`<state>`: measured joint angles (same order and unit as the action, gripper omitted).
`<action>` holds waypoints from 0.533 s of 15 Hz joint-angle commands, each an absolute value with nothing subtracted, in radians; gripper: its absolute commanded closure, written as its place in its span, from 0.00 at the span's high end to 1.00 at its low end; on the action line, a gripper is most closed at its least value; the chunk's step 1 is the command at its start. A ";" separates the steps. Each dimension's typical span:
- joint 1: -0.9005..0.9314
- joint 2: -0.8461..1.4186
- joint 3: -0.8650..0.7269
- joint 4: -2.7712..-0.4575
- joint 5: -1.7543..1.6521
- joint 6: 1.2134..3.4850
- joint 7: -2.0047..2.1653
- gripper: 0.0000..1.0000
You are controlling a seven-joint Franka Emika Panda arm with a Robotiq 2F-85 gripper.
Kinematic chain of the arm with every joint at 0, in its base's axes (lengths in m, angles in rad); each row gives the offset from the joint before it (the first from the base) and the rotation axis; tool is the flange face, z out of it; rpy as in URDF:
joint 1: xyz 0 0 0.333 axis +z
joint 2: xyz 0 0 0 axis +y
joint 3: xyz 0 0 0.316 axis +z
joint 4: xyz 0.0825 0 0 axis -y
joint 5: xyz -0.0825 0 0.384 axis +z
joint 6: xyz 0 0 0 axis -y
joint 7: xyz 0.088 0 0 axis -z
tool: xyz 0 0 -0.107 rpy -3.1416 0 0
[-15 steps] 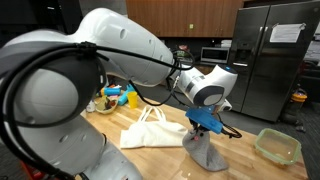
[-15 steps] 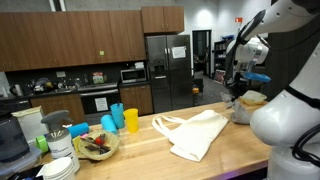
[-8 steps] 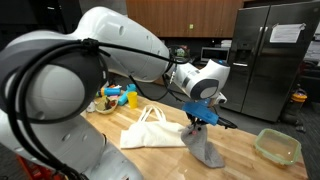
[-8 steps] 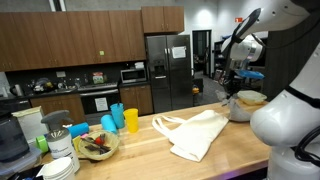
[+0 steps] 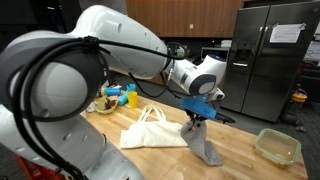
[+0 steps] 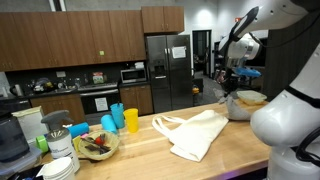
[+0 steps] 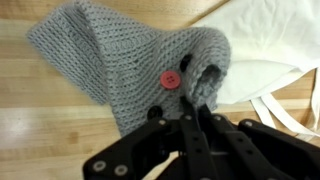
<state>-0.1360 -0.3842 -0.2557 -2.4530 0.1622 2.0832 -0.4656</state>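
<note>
- Jaws were together, pinched on a fold of the grey knit (image 7: 110, 60); in the wrist view the gripper (image 7: 197, 105) came in from 6 o'clock and its fingertips met in the wool.
- From the pinch, the knit spread toward 10 o'clock, bunched and wrinkled, above the wooden table (image 7: 30, 130).
- A red button (image 7: 171, 79) sat on the knit at 11 o'clock of the fingertips, just beside them.
- The cream bag (image 7: 260, 50) lay at 2 o'clock of the fingertips, partly under the knit's edge in that view; whether the two touched could not be told.
- In an exterior view the gripper (image 5: 197, 118) pointed down over the table (image 5: 240, 150), with the knit (image 5: 205, 145) hanging from it toward 6 o'clock.
- The knit's lower end reached down to the tabletop or very near it; contact could not be told.
- The bag (image 5: 150, 130) lay flat on the table at 9 o'clock of the knit, just beside it, handles toward 12 o'clock.
- A pale green container (image 5: 277, 146) stood on the table at 3 o'clock of the knit, well apart.
- Blue and yellow cups (image 5: 130, 97) stood at 10 o'clock of the bag, near the table's far edge.
- A steel fridge (image 5: 270, 60) stood behind the table at 1 o'clock of the gripper.
- In an exterior view the bag (image 6: 195, 133) lay mid-table, with the cups (image 6: 120, 118) at its 9 o'clock.
</note>
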 commanded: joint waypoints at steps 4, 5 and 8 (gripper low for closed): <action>-0.134 -0.397 -0.260 -2.434 0.150 2.050 -0.445 0.01; -0.133 -0.395 -0.260 -2.433 0.151 2.045 -0.448 0.01; -0.131 -0.390 -0.256 -2.430 0.151 2.037 -0.439 0.01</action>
